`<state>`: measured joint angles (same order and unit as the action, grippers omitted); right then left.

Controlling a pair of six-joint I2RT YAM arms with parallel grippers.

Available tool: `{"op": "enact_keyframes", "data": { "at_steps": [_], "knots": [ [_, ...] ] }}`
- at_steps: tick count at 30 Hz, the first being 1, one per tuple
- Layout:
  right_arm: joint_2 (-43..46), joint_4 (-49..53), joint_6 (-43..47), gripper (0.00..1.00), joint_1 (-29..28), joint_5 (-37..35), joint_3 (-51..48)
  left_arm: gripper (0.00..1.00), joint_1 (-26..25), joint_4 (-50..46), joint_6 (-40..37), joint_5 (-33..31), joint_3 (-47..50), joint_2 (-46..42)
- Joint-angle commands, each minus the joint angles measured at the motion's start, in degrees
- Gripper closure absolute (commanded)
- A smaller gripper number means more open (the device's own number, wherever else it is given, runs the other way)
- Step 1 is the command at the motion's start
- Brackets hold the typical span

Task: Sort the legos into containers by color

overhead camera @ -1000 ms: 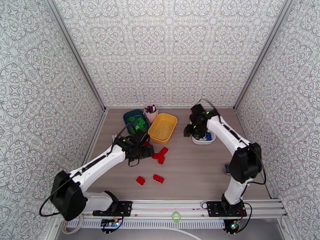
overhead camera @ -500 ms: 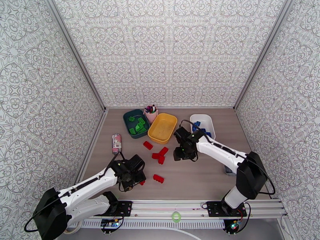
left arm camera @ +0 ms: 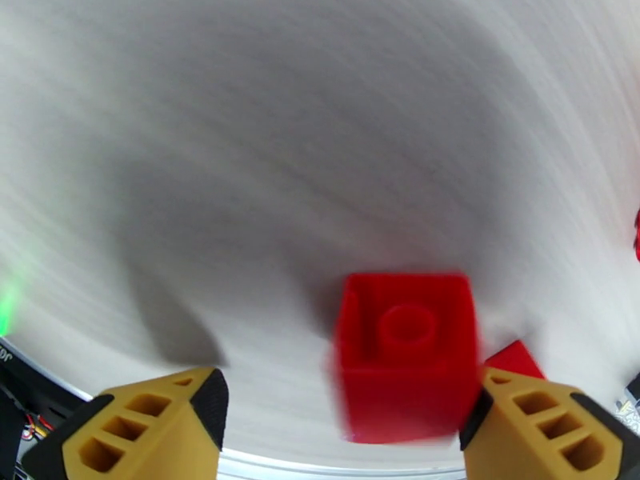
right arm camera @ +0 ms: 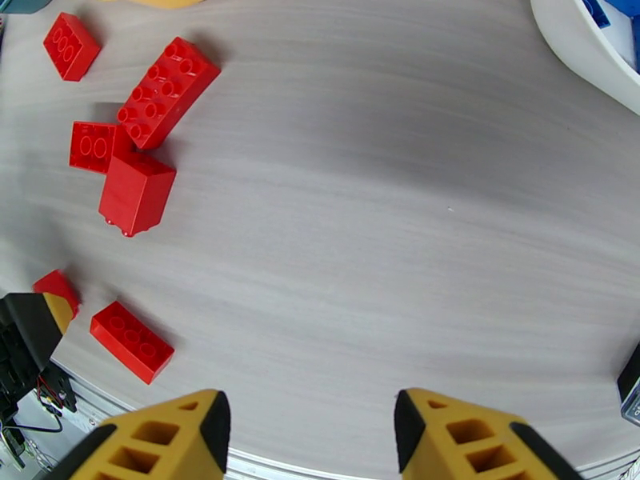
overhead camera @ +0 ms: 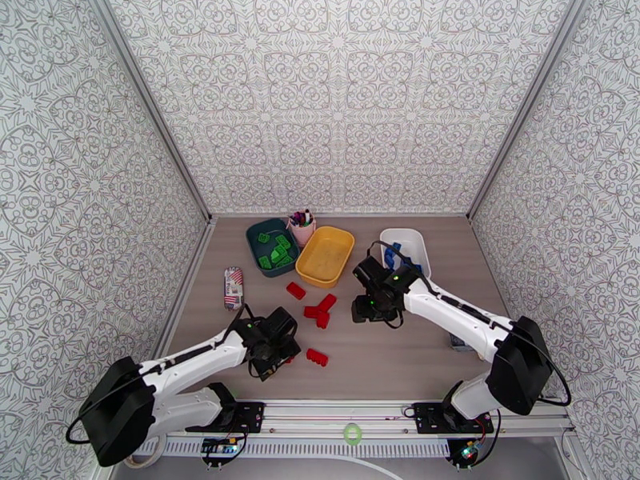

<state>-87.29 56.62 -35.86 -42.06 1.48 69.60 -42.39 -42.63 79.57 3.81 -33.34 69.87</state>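
Note:
Several red legos lie loose on the table: one single (overhead camera: 296,290), a cluster (overhead camera: 321,310) and a long brick (overhead camera: 317,358). My left gripper (overhead camera: 276,363) stands open low over a small red brick (left arm camera: 404,366), which lies hollow side up between the fingers, close to the right finger (left arm camera: 544,426). My right gripper (right arm camera: 312,438) is open with nothing in it, hovering right of the red cluster (right arm camera: 136,194). The dark teal tray (overhead camera: 258,228) holds green legos (overhead camera: 276,254). The yellow tray (overhead camera: 326,256) has nothing in it. The white tray (overhead camera: 408,234) holds blue legos (overhead camera: 398,251).
A pink cup of pens (overhead camera: 302,226) stands between the teal and yellow trays. A striped red-white object (overhead camera: 233,287) lies at the left. A small dark object (overhead camera: 456,339) sits by the right arm. Patterned walls close in the table.
My left arm pulled back from beside the teal tray to the near red brick. My right arm left the white tray and came to the table's middle.

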Motion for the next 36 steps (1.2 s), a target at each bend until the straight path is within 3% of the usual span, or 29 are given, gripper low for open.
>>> {"op": "enact_keyframes", "data": {
  "at_steps": [1,12,17,27,36],
  "knots": [
    [0.8,1.0,-0.6,0.41,-0.5,-1.4,-0.5,0.23,0.9,2.7,-0.5,0.9,-2.5,2.6],
    [-0.8,0.7,0.1,0.41,-0.5,-1.0,1.0,0.54,3.1,2.5,-4.7,1.5,-5.3,4.1],
    [-1.9,-1.9,2.0,0.41,-0.5,3.7,2.2,0.67,4.8,2.7,-8.4,2.5,-6.5,2.1],
    [-8.9,-10.0,2.6,0.40,-0.4,17.2,8.8,0.71,13.9,1.5,-20.8,6.5,-20.0,3.8],
    [-16.4,-8.9,0.5,0.41,4.4,20.6,20.8,0.72,21.4,4.5,-29.4,14.7,-41.1,20.8]
  ]
}}
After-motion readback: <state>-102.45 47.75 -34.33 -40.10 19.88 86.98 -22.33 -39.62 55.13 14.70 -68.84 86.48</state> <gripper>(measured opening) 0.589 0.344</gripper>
